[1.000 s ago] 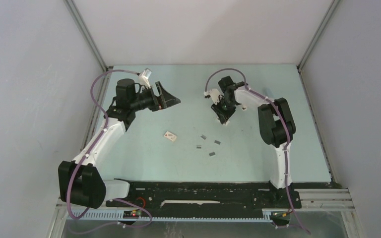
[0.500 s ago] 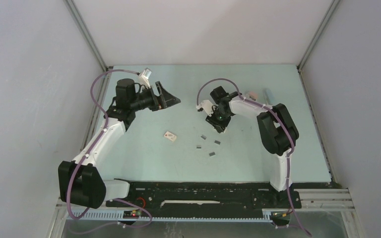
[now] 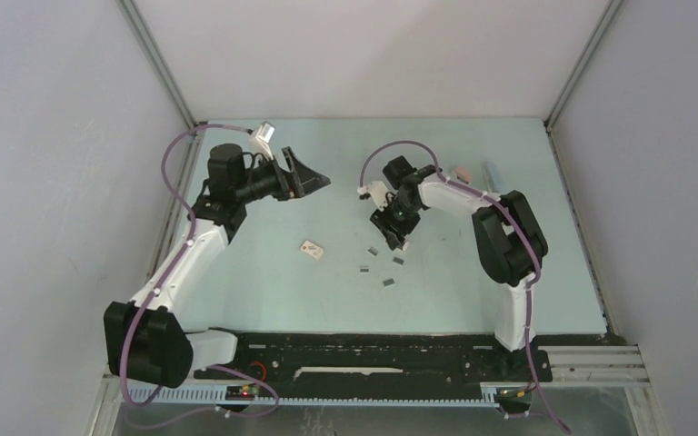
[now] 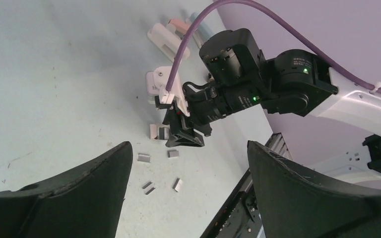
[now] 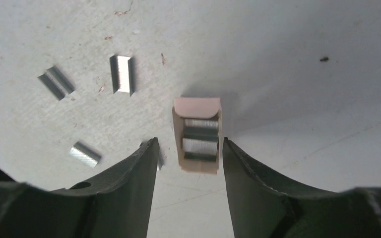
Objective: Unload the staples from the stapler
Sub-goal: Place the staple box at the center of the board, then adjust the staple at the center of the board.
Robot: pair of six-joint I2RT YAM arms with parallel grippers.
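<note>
Pale green table [image 3: 264, 300], grey walls [image 3: 54, 182] on three sides. Left gripper [image 4: 188, 146] hangs wide apart and empty toward the far left corner. Right gripper [image 5: 189, 141] mid-table, jaws partly apart astride a small pinkish box [image 5: 197, 105] of staples [image 5: 201, 147]; contact with the fingers [image 5: 129, 188] unclear. Loose strips [image 5: 121, 74] lie just beside. From above, the box is hidden under the gripper. Since a second ago the right arm [image 3: 500, 227] swung nearer, uncovering a pinkish piece [image 3: 461, 173] by the far edge, too small to identify.

Right fingers [image 5: 129, 188] moved toward staples [image 5: 121, 74] (spreading wider).
</note>
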